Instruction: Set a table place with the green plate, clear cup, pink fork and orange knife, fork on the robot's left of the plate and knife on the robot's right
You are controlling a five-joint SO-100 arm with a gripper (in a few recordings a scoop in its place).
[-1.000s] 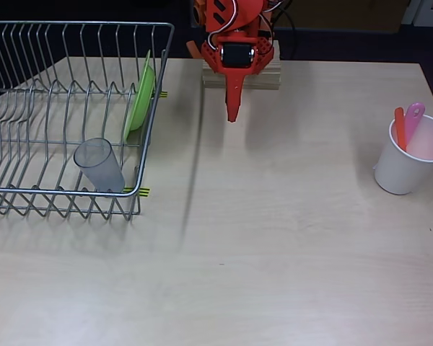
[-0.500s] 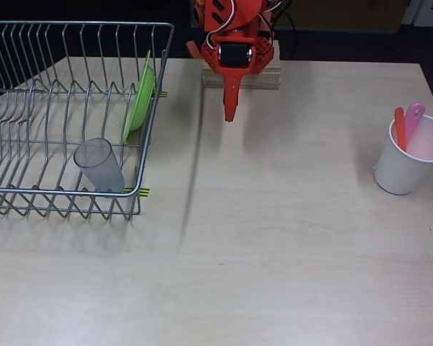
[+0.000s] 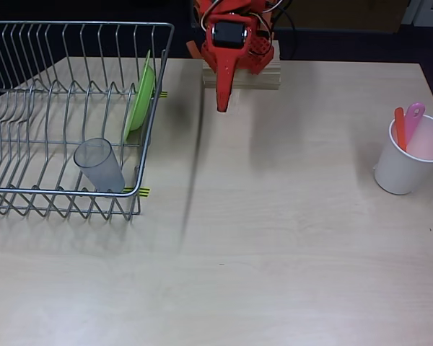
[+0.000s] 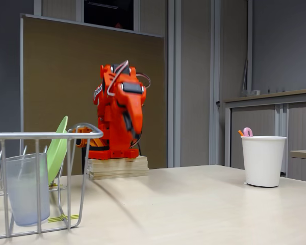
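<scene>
Overhead view: left to right, the cup (image 3: 99,165) and plate (image 3: 139,98) are seen in the rack (image 3: 29,108), untouched. Next, the gripper (image 3: 221,107), jaws apparently closed and empty, has been drawn back towards its base, slightly leftwards. Rightmost, knife (image 3: 400,128) and fork (image 3: 413,119) stand in the white cup (image 3: 408,166). Nothing is yet laid on the bench (image 3: 274,252).

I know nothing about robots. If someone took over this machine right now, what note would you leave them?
Tool: closed-looking, holding nothing, raised near the arm's base.
Green plate: standing on edge in the wire rack.
Clear cup: standing in the rack's near corner.
Pink fork and orange knife: upright in the white paper cup, right side of the overhead view.
Done: nothing placed.
Left: plate, cup, fork and knife all still to lay on the table.
</scene>
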